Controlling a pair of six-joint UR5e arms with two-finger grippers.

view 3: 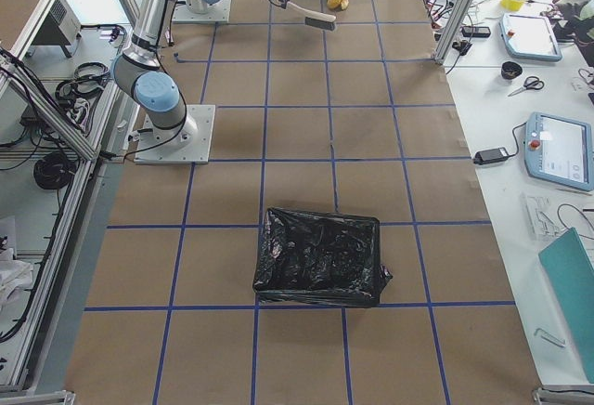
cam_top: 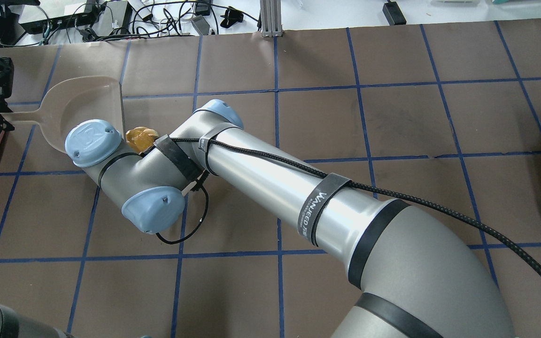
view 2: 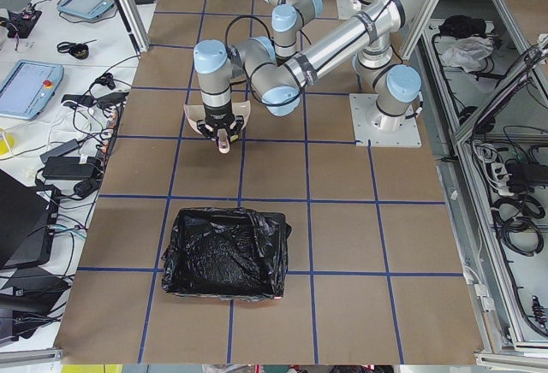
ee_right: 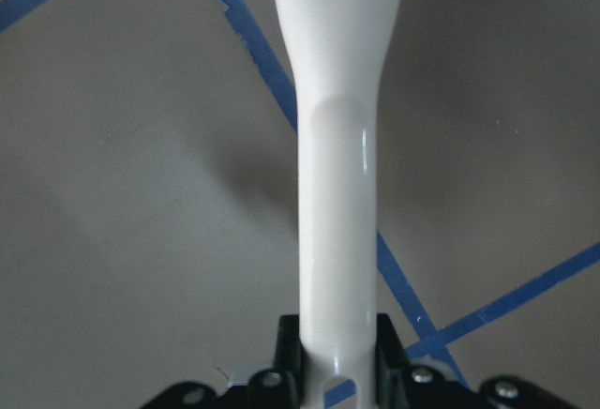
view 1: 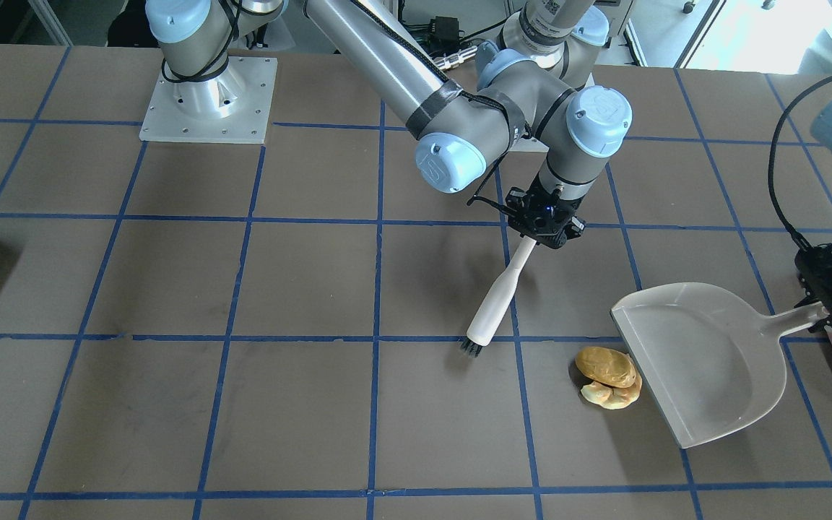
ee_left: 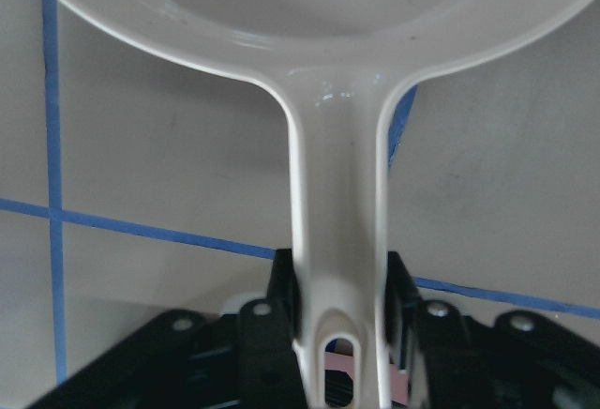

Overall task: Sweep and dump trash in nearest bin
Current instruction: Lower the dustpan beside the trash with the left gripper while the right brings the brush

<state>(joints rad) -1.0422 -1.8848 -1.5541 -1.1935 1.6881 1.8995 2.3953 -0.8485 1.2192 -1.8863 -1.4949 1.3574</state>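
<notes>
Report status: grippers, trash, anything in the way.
Left gripper shut on dustpan handle. Right gripper shut on brush. Trash piled at dustpan lip, not in. Nothing between brush and trash.

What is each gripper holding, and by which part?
The left gripper holds the dustpan by its handle; the right gripper holds the brush by its handle end.

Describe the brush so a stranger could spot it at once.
On the blue-gridded table, find the right gripper near the middle. The brush slants down from its jaws: slim white handle, black bristle tip, unlike the broad dustpan beside it.
</notes>
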